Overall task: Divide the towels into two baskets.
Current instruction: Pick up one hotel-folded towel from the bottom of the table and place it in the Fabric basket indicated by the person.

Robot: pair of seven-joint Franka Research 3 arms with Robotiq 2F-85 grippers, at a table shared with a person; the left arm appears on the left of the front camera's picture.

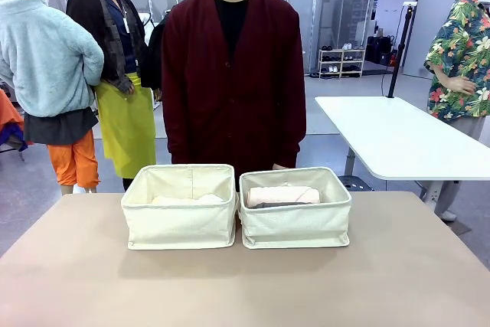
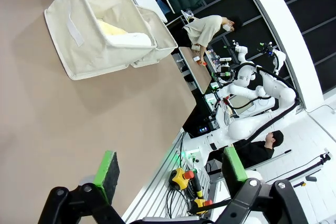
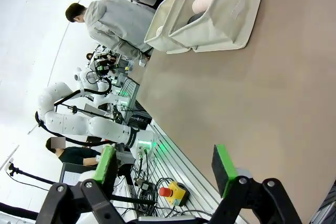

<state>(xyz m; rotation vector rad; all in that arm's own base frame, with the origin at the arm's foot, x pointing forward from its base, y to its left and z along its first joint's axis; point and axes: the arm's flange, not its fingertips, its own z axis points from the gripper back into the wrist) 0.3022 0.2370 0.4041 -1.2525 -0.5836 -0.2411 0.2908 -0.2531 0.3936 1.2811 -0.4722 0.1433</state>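
Table: towels far beyond spread fingers.

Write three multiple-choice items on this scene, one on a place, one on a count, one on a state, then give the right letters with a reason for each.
1. Where does the cream-pink towel lie?
A. In the basket on the robot's right
B. On the bare table in front of both baskets
C. In the person's hands

2. How many baskets stand on the table?
A. One
B. Two
C. Four

3. How does the left gripper stand?
A. Shut on a towel
B. Shut on a basket rim
C. Open and holding nothing

Answers:
1. A: the front view shows the pink roll inside the right-hand basket, on top of a dark towel.
2. B: that basket and the basket on the robot's left sit side by side.
3. C: in the left wrist view its green pads stand wide apart over bare table.
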